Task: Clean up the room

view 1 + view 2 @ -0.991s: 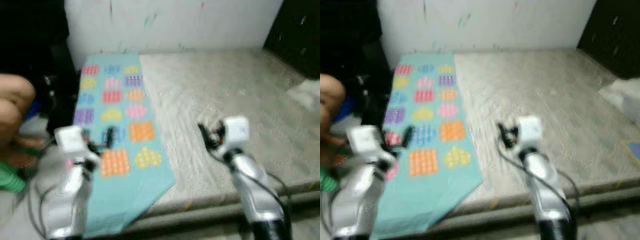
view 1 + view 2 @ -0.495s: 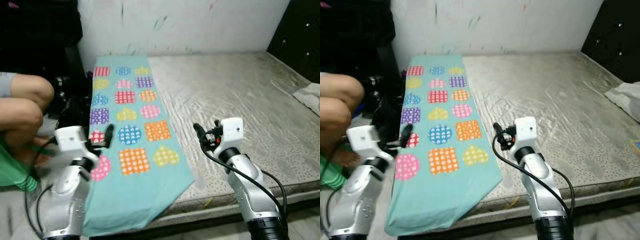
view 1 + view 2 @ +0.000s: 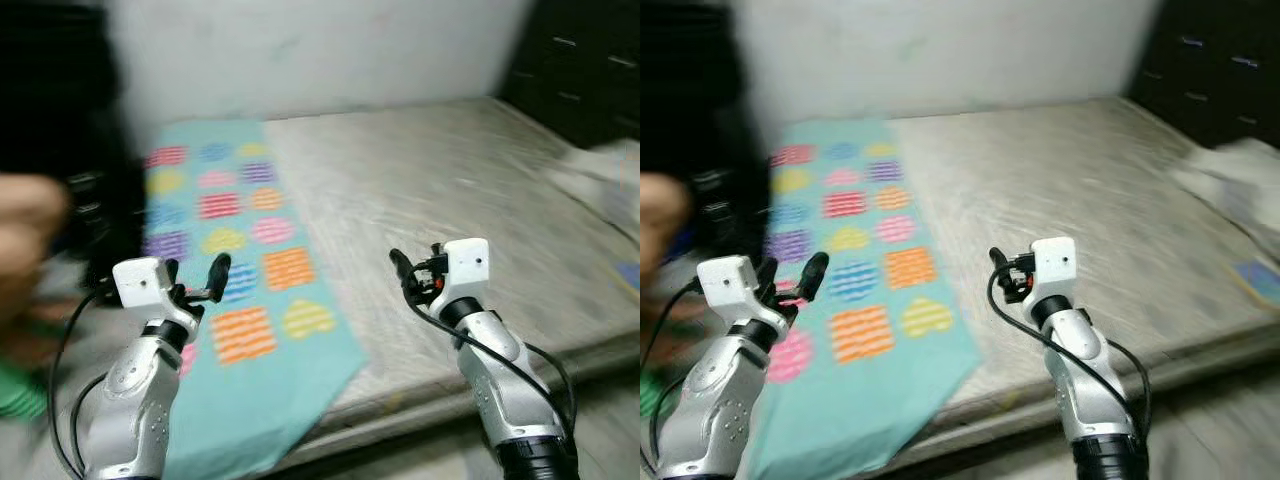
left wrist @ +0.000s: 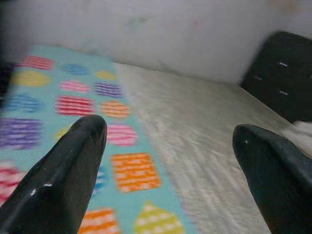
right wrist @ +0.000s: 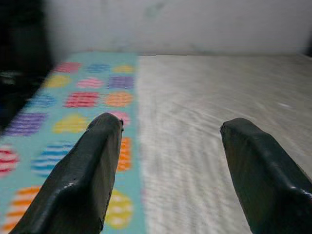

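A teal cloth (image 3: 240,290) printed with bright spotted and striped patches lies along the left side of a bare grey mattress (image 3: 450,180), its near corner hanging over the front edge. My left gripper (image 3: 195,272) is raised over the cloth's left edge, open and holding nothing; through its fingers (image 4: 58,180) I see the cloth (image 4: 126,170). My right gripper (image 3: 412,268) hovers open over the bare mattress just right of the cloth, also holding nothing. Its wrist view looks across the cloth (image 5: 83,100) and the mattress (image 5: 204,107). The frames are blurred.
A white crumpled cloth (image 3: 1230,165) and a small blue thing (image 3: 1260,280) lie at the mattress's right side. A dark headboard (image 3: 580,60) stands at the back right. A person's knee (image 3: 25,215) shows blurred at the left, beside dark clutter. A pale wall backs the bed.
The whole picture has swung and blurred, so the camera has turned, showing more of the right side. Both arms hold the same raised, open pose.
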You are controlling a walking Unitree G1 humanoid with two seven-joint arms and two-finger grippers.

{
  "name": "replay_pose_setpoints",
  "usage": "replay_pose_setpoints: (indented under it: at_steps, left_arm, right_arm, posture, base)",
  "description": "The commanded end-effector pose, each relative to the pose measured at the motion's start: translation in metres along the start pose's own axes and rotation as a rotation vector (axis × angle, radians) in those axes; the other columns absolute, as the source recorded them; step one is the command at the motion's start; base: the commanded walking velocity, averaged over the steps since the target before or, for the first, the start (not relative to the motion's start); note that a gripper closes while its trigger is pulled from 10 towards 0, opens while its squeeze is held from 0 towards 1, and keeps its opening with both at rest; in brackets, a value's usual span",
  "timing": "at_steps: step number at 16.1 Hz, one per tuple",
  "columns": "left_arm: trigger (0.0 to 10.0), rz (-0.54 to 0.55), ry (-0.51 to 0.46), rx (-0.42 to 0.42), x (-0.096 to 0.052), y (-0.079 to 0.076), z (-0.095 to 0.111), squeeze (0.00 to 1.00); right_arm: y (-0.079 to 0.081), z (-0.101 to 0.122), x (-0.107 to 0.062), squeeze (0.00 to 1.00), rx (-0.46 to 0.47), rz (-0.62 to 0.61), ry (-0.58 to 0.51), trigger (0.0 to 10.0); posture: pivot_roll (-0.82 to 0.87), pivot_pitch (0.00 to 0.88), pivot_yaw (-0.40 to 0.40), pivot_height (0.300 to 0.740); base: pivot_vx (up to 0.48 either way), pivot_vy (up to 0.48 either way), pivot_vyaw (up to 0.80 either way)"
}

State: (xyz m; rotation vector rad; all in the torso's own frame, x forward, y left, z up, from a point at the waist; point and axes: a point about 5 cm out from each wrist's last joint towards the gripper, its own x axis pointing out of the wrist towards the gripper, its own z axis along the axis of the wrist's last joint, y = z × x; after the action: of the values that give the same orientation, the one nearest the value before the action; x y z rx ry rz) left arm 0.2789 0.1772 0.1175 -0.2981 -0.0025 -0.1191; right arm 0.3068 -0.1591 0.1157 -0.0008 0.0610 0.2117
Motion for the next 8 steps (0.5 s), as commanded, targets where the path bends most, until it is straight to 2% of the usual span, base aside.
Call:
replay_pose_setpoints:
  at_steps: [1,3,8]
  left_arm:
    - [10.0,-0.003,0.001,0.010,-0.0021,0.0027,0.0019,0.00]
    - [10.0,-0.006,-0.001,0.012,-0.0020,0.0020,0.0022,0.00]
    - [10.0,-0.003,0.002,0.014,-0.0021,0.0015,0.0019,0.00]
  right_arm:
    - [0.0023,0.0056,0.0023,0.00,0.002,0.007,-0.019,10.0]
    - [0.0021,0.0056,0.0023,0.00,0.002,0.007,-0.020,10.0]
    - [0.0023,0.0045,0.0023,0.00,-0.003,0.009,-0.016,10.0]
  posture:
    - [-0.13,0.000,-0.014,0.740]
    - [-0.13,0.000,-0.014,0.740]
    - [-0.12,0.000,-0.014,0.740]
  base:
    - [0.266,0.000,0.00]
    - [0.264,0.000,0.00]
    - [0.000,0.000,0.00]
